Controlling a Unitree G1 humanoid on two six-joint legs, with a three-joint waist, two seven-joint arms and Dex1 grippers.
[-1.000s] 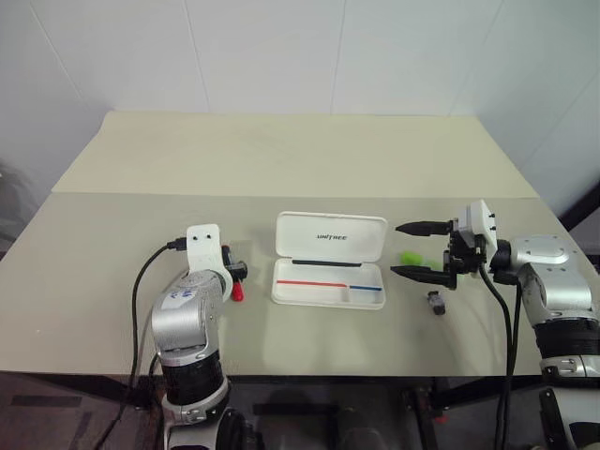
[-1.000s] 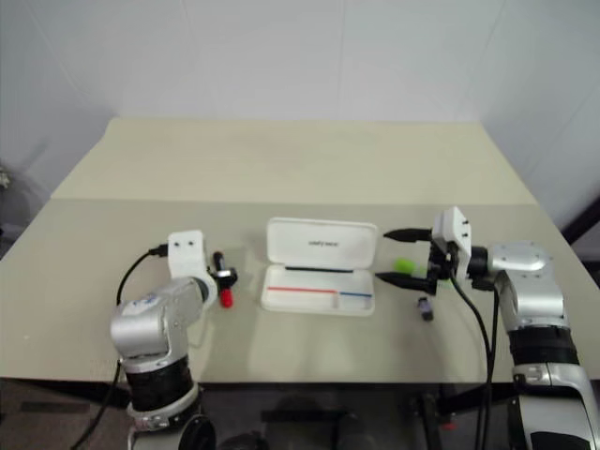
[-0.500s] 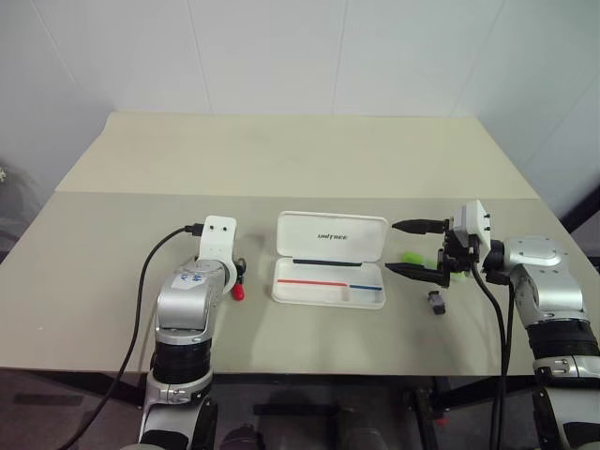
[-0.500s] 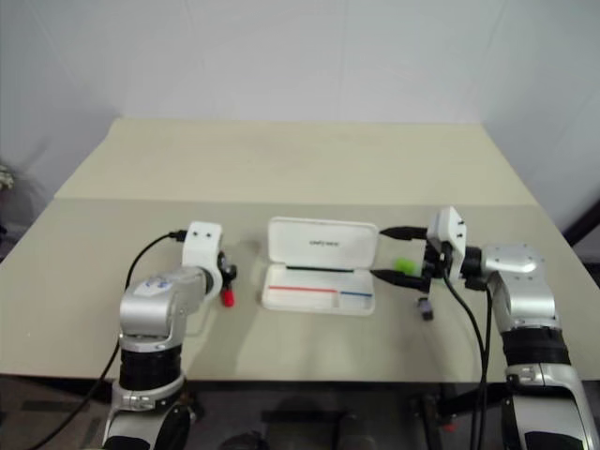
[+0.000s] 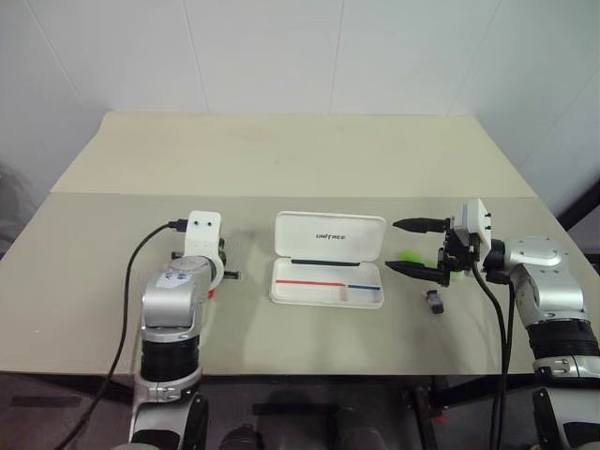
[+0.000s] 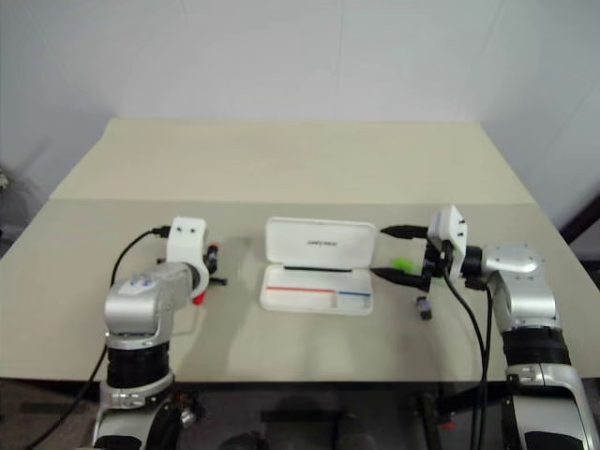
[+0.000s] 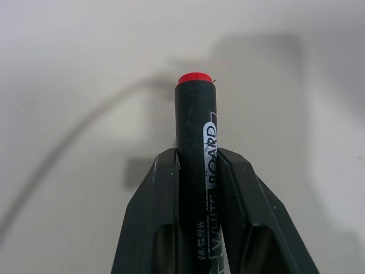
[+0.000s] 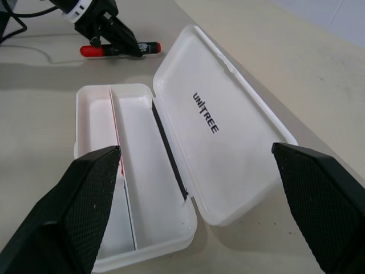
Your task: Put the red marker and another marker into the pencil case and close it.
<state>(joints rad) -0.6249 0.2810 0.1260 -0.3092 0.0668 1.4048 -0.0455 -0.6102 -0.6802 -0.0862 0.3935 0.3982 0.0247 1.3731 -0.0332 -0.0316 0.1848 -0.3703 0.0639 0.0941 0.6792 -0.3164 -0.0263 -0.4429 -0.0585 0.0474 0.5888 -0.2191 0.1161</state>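
The red marker [image 7: 195,171] has a black barrel with white lettering and a red end; it is clamped between two black fingers. The white pencil case [image 5: 328,271] lies open on the counter, lid tilted back. The lime-green highlighter [image 5: 411,256] lies just right of it.

left end effector [image 7: 197,171] pinched closed; right end effector [image 5: 414,247] spread wide.

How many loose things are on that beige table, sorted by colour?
White: 1, the open white plastic pencil case.
Black with red ends: 1, the whiteboard marker, gripped between the left gripper's fingers.
Lime green: 1, the highlighter pen.
Dark grey: 1, a small stubby object.
Total: 4.
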